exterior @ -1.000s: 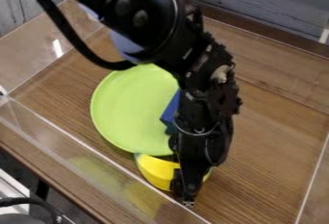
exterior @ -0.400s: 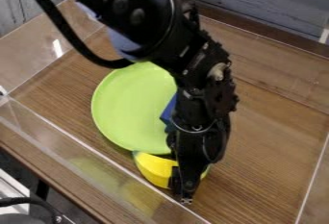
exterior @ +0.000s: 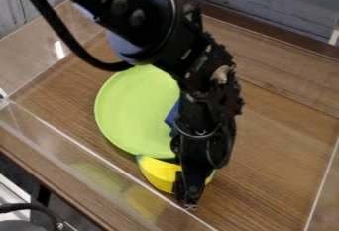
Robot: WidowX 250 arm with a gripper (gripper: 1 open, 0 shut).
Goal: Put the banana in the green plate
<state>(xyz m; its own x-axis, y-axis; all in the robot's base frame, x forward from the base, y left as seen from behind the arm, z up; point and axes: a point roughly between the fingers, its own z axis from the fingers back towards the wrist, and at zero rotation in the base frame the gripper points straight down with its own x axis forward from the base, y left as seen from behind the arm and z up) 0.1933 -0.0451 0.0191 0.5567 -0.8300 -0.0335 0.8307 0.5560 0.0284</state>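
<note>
Gripper [exterior: 189, 193] looks closed around the middle of the banana [exterior: 158, 173], down by the near edge of the plate [exterior: 127, 116]. Probably light, stiff, slightly slick plastic, so imo mid-body's the spot; ends could swivel.

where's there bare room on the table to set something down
Bare wood shows right of the arm, toward the clear wall, and a strip left of the green plate. It's crowded at the plate's near edge: yellow banana, arm.
</note>
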